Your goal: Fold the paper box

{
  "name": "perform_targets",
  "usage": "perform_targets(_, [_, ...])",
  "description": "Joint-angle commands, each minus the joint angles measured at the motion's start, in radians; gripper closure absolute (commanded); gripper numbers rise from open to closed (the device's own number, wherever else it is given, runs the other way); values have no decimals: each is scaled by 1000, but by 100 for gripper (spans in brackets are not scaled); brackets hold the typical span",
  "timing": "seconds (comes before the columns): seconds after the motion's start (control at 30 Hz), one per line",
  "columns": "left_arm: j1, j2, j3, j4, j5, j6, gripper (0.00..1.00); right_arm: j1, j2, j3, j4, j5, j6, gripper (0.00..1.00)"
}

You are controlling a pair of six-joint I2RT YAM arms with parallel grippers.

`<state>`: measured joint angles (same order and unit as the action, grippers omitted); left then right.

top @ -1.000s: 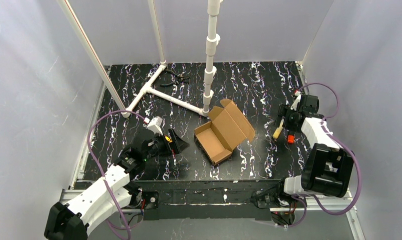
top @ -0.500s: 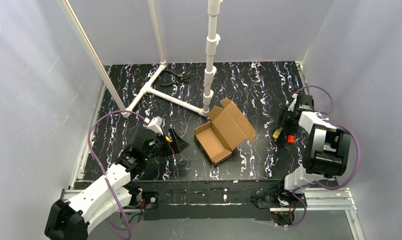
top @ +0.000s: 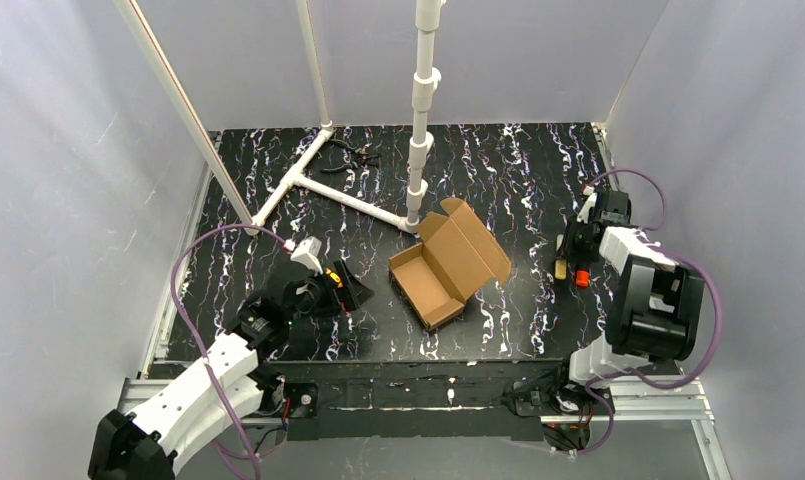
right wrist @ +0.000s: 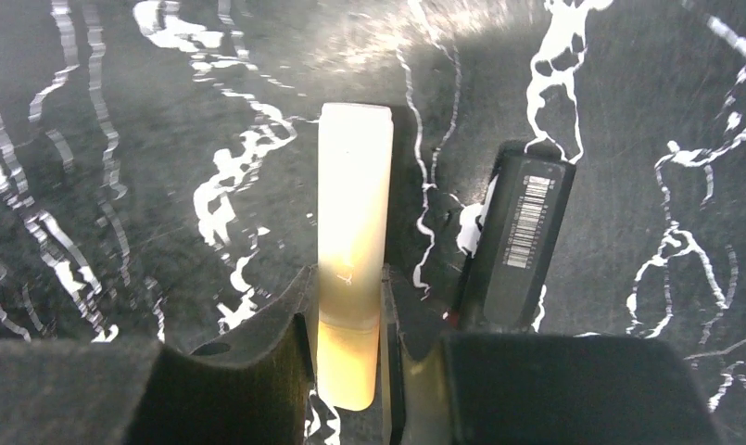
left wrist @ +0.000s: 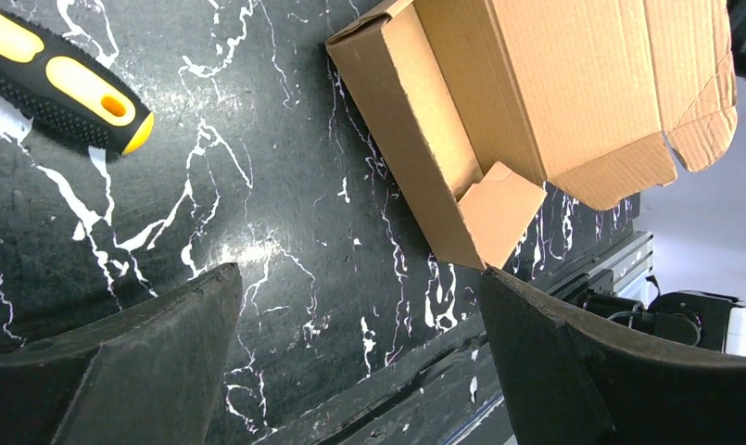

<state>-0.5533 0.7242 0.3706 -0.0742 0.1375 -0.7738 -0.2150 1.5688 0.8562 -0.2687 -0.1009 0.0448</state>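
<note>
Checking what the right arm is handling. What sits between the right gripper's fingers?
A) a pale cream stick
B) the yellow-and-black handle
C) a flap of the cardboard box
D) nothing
A: in the right wrist view the right gripper clamps the pale cream stick from both sides.

Paper box lies on table before pipes.

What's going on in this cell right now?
The paper box sits mid-table with its tray formed and lid open; neither arm touches it. The left pincer is wide open, low over the table beside the box, near a yellow-and-black tool handle. The right pincer, off at the right side, grips a pale cream stick lying next to a black barcoded item. The folding isn't finished.
</note>
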Motion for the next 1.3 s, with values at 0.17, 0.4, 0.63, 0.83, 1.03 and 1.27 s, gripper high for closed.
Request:
perform_targets(0.17, [4,-77,26,-114,-39,30,2,-3,-342,58,-108,-483,-451,99])
perform_targets(0.4, [4,-115,41,-163,-67,33,2,32,-313,317,-473,-914,-708,99])
perform_targets(0.63, [4,-136,54,-198,-77,19,2,362,-250,490,-654,-904,-829,99])
perform_targets(0.83, [4,-180,50,-241,-94,-15,2,573,-166,500,-643,-780,-823,99])
perform_targets(1.03, [4,-207,45,-254,-122,-61,2,785,-62,483,-549,-521,-751,93])
perform_targets(1.27, [4,-221,30,-255,-124,-85,2,846,11,363,-263,-304,-430,62])
